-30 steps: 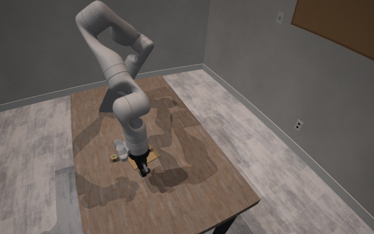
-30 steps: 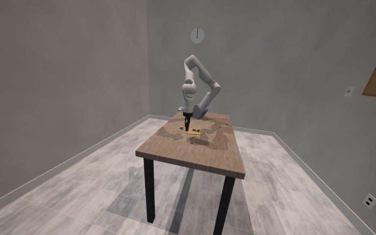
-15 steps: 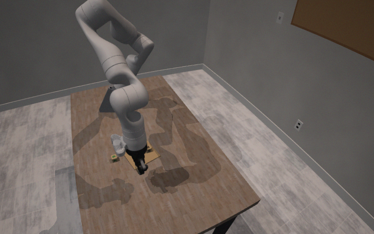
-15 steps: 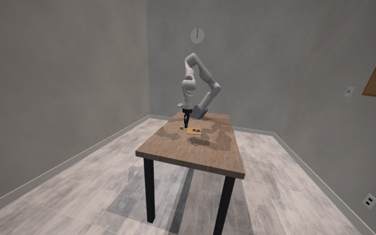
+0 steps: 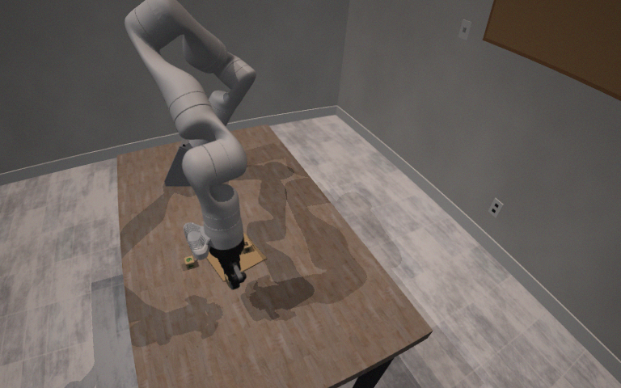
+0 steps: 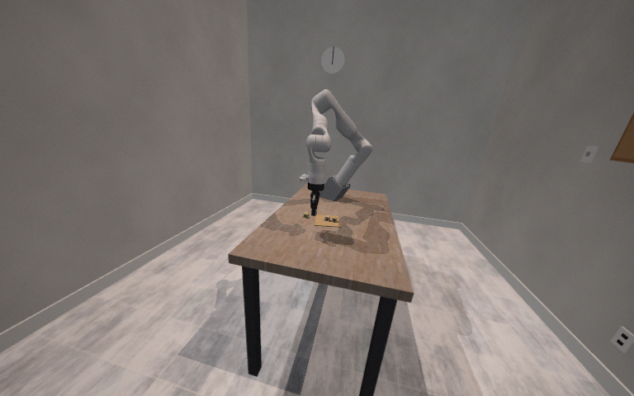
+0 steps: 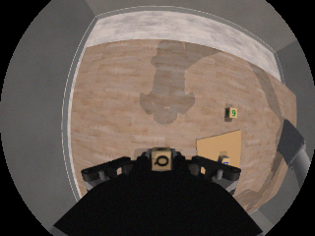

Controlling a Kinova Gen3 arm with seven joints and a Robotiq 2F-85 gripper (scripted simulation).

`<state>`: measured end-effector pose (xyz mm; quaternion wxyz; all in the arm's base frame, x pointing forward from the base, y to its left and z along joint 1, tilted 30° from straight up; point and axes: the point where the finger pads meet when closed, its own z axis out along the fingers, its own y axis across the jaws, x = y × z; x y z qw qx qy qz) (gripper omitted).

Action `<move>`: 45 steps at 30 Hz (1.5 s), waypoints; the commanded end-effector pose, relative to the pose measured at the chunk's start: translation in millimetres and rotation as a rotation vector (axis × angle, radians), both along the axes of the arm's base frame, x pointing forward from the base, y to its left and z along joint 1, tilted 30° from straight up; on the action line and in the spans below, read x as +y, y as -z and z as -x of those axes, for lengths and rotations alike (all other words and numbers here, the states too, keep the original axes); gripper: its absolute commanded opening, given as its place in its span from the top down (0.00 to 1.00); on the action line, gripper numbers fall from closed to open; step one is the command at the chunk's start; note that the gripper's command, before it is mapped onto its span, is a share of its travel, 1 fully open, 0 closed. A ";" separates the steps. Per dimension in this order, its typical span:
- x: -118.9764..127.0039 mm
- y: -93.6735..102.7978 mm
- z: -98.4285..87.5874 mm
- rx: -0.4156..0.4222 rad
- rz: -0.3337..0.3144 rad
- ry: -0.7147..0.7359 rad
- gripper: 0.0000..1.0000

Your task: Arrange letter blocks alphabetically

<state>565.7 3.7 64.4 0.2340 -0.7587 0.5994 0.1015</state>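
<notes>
So your Q block (image 7: pixel 161 159) is sitting letter up between the fingers, and your gripper (image 5: pixel 234 281) (image 6: pixel 314 212) (image 7: pixel 161 154) is gripping it, hovering by the edge of the mat (image 5: pixel 251 263) (image 6: pixel 321 223) (image 7: pixel 217 143). You're getting the blue block (image 6: pixel 327 218) (image 7: pixel 224 160) and a dark-marked block (image 5: pixel 247 246) (image 6: pixel 334 219) lying side by side on the mat, second letter too small to read. Your green block (image 5: pixel 189 262) (image 6: pixel 305 214) (image 7: pixel 233 113) is lying off the mat on the table (image 5: pixel 293 347) (image 6: pixel 322 266) (image 7: pixel 113 88), and your arm (image 5: pixel 215 160) (image 6: pixel 318 139) is reaching over from the base
</notes>
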 end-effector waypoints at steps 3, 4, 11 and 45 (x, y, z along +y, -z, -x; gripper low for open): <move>-0.7 0.4 2.1 -0.011 0.003 -0.023 0.79; -0.7 0.7 2.8 -0.014 0.004 -0.031 0.79; -0.5 2.4 7.2 -0.036 0.010 -0.083 0.79; 1.1 20.0 66.2 -0.390 0.076 -0.830 0.79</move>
